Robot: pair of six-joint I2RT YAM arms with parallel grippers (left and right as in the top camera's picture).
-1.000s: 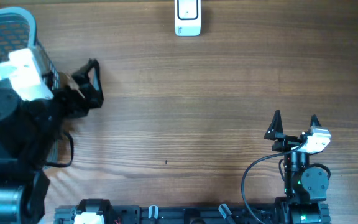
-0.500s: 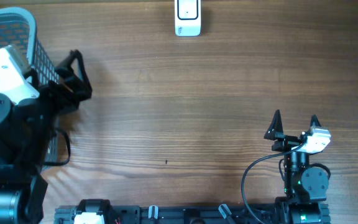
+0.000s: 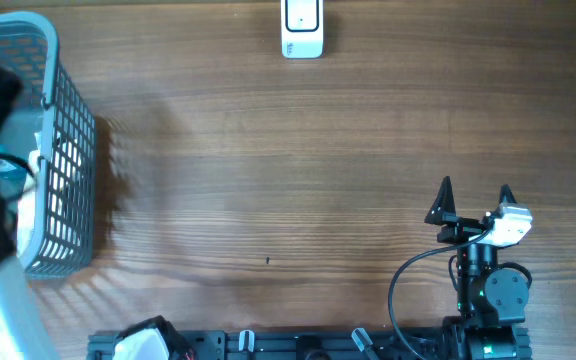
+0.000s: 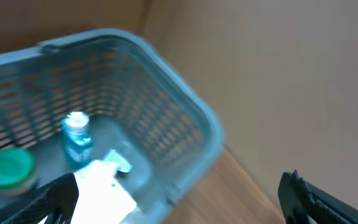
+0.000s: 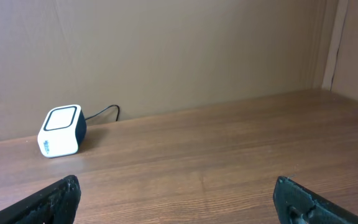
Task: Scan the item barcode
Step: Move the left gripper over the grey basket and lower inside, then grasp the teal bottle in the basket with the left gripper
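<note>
Hovering above basket (image 4: pixel 157 115) | left fingers (image 4: pixel 319 199) wide, empty | right fingers (image 5: pixel 309 202) wide, empty

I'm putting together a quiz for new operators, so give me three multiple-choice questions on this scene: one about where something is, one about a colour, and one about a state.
1. Where is the scanner?
A. inside the basket
B. at the middle of the table's far edge
C. between the right fingers

2. What colour is the round lid in the basket?
A. red
B. black
C. green

3. How are the right fingers?
A. spread open, holding nothing
B. shut on a bottle
C. shut on the scanner

Answers: 1 B, the overhead view shows it there. 2 C, the left wrist view shows a green lid. 3 A, the right wrist view shows only bare table between them.
</note>
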